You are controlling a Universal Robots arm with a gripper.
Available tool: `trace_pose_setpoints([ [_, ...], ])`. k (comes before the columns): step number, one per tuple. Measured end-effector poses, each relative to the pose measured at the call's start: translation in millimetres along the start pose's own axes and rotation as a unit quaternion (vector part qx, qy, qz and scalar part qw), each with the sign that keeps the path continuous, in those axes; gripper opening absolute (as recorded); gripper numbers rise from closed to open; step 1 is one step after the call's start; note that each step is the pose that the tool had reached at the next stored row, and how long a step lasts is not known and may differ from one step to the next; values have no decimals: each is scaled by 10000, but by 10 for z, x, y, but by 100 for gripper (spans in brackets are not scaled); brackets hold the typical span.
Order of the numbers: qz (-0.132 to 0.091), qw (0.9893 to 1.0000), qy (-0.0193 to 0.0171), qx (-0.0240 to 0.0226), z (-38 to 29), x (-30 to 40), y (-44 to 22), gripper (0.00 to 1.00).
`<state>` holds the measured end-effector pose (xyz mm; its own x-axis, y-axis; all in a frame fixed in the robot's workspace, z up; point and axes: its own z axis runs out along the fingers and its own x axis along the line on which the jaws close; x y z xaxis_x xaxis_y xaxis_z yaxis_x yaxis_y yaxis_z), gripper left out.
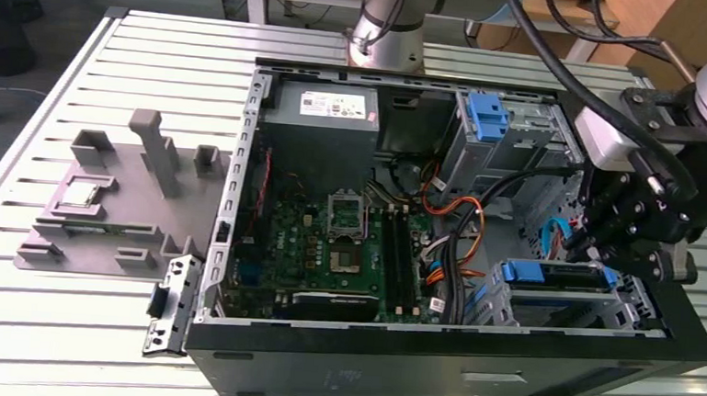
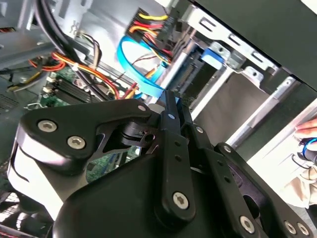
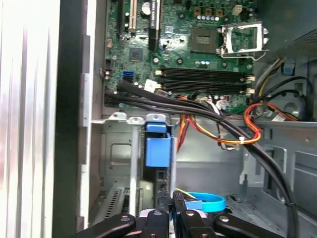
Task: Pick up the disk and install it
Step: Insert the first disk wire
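Claw (image 3: 174, 206) seemingly pinched above disk (image 3: 157, 151)

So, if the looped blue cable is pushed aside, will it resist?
Probably floppy: the blue cable hangs in a free flat loop, so it should bend aside easily. It likely springs back somewhat, since the band holds a smooth curve.

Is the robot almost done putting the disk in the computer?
Nearly, it looks like. Done: the disk is off the table and sits in the metal drive cage inside the computer case. In hand: the gripper is right by the disk, fingers closed with nothing seen between them. Left: I can't tell if the disk is pushed fully home.
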<state>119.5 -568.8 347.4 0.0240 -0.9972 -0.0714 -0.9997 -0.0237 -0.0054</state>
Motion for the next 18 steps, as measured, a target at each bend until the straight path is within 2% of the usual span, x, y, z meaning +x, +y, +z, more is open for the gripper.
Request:
trace_pose_setpoints([
  [3,-2,10000,-1,13,36,47,1,16],
  [8,-3,10000,0,31,44,50,9,16],
  [14,-17,9999,-57,93,56,49,61,16],
  [18,-32,9999,-71,136,72,50,70,16],
])
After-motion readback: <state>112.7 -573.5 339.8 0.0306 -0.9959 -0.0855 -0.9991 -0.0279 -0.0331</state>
